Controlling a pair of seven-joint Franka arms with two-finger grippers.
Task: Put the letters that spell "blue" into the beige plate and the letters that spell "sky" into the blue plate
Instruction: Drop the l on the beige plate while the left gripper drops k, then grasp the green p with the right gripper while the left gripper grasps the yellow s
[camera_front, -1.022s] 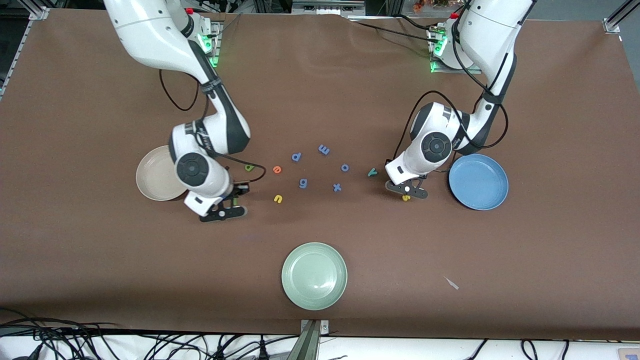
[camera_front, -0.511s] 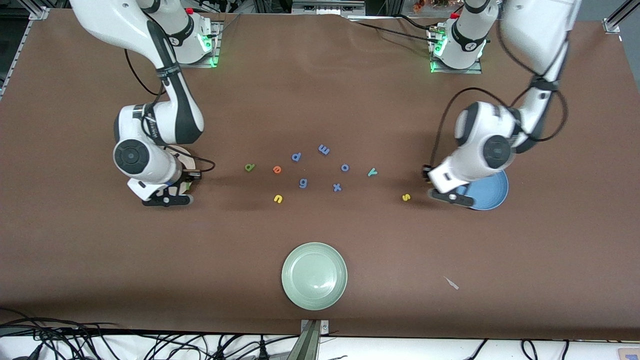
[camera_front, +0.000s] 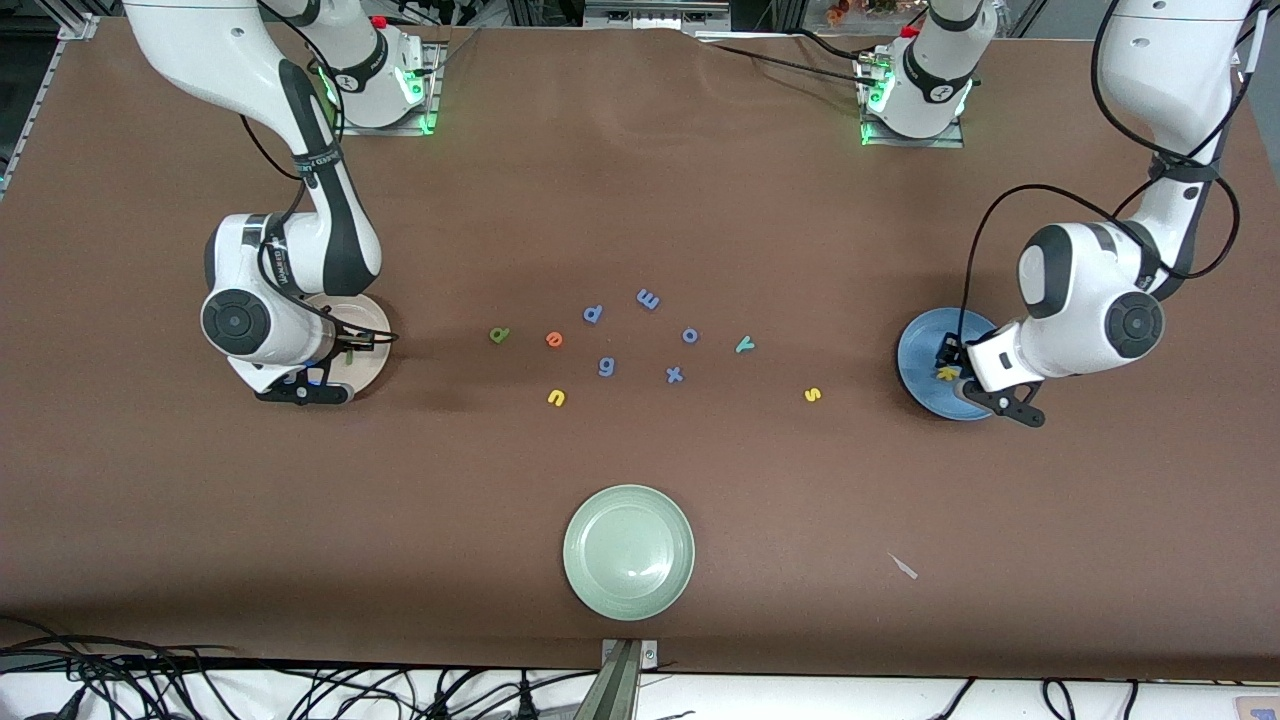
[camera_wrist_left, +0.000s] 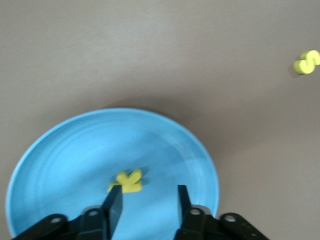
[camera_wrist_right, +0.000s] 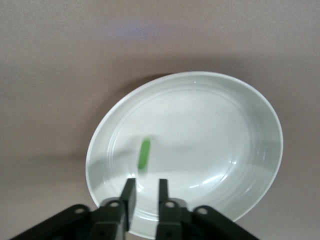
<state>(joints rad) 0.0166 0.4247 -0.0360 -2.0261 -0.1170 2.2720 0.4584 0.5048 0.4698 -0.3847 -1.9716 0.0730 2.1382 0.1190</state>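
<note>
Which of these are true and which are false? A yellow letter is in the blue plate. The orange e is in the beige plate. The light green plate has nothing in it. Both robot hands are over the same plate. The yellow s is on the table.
1. A yellow letter is in the blue plate. True: the yellow k lies in the blue plate.
2. The orange e is in the beige plate. False: the orange e lies on the table.
3. The light green plate has nothing in it. True: the pale green plate shows no letter.
4. Both hands are over the same plate. False: the left gripper is over the blue plate, the right gripper over the beige plate.
5. The yellow s is on the table. True: the yellow s lies there.
</note>
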